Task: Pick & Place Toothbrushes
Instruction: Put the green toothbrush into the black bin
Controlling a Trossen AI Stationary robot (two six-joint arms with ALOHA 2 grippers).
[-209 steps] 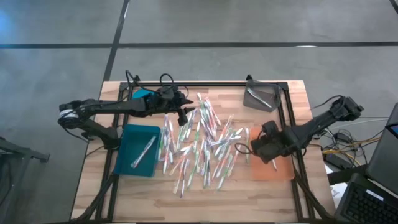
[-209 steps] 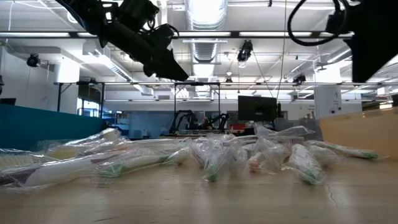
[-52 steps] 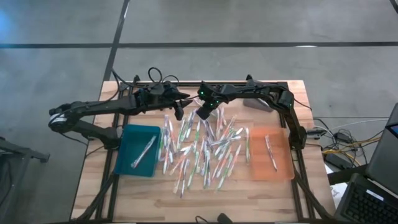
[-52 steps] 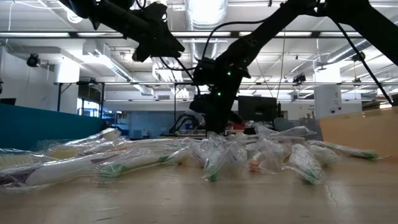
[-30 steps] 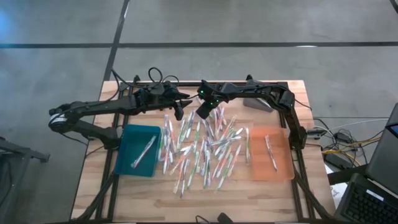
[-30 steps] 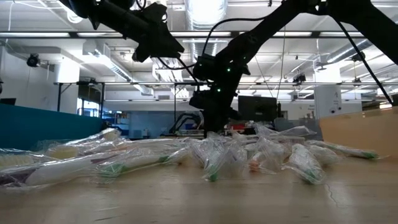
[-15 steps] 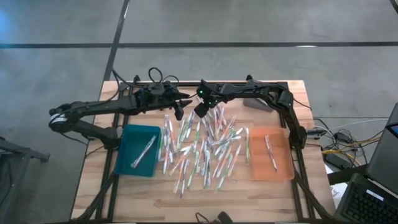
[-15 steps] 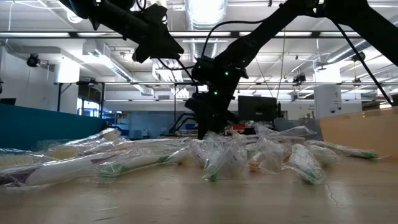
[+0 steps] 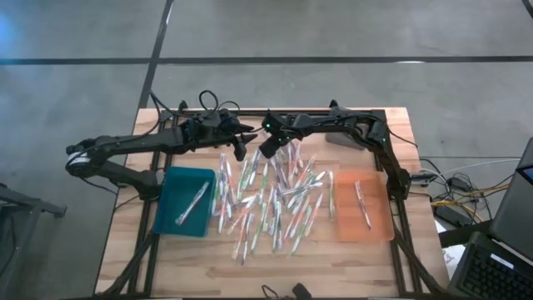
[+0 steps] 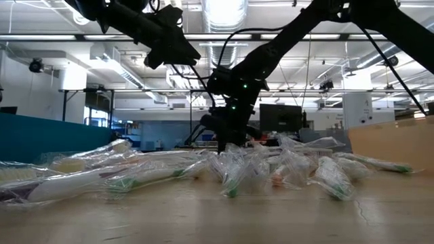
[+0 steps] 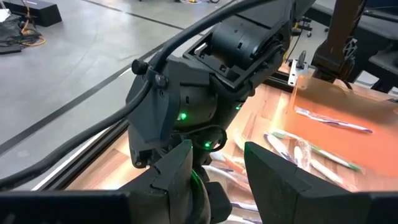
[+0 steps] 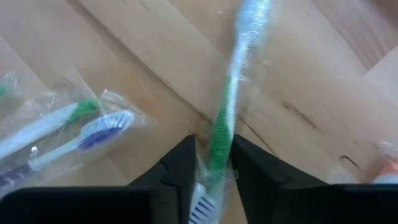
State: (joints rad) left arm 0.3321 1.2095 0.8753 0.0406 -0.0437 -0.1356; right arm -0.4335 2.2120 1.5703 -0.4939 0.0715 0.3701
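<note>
My right gripper is closing around a green toothbrush at the far edge of the toothbrush pile. I should then lift slowly and keep squeezing so the wrapper won't slip. My left gripper waits nearby, fingers apart

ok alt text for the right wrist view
The right pincer is closing on a wrapped green and white toothbrush, above a wooden table. Two more wrapped brushes lie to one side.
</note>
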